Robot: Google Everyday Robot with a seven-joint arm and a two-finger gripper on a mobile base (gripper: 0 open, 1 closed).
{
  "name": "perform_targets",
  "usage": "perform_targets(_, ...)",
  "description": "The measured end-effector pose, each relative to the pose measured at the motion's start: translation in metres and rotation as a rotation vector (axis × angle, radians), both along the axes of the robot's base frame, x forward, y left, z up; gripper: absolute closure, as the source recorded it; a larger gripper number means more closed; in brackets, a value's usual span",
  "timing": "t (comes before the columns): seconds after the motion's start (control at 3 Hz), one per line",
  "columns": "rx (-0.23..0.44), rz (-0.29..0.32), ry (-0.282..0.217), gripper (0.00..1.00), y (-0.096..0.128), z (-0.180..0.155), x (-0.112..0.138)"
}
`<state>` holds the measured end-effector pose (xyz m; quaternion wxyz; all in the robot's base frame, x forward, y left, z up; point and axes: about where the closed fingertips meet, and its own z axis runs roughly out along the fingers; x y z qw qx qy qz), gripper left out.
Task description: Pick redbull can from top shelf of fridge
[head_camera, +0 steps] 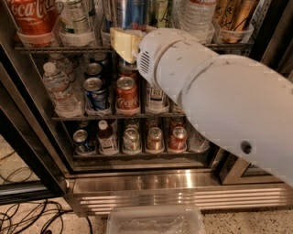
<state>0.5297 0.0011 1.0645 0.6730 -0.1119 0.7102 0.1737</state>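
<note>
The redbull can [131, 13], blue and silver, is held in my gripper in front of the top shelf [59, 48] of the fridge [183, 189], its top cut off by the frame edge. My white arm [219, 96] reaches in from the right. My gripper [123, 42], cream-coloured, is at the shelf's front edge, closed around the can. It hides the can's base.
A Coca-Cola bottle [31, 18], water bottles and tall cans share the top shelf. A water bottle [62, 89], a blue can [96, 93] and a red can [127, 94] stand below it. A plastic container [155, 221] and cables [32, 217] lie on the floor.
</note>
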Motion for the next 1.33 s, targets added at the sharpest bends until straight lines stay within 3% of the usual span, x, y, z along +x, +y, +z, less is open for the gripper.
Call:
perform_targets(0.33,0.0,0.0,0.0,1.0,0.0,0.0,0.0)
perform_targets(0.67,0.001,0.053,0.061,1.0,0.006,-0.012,-0.006)
perform_targets(1.33,0.058,0.212,0.327,1.0,-0.001,-0.066,-0.037)
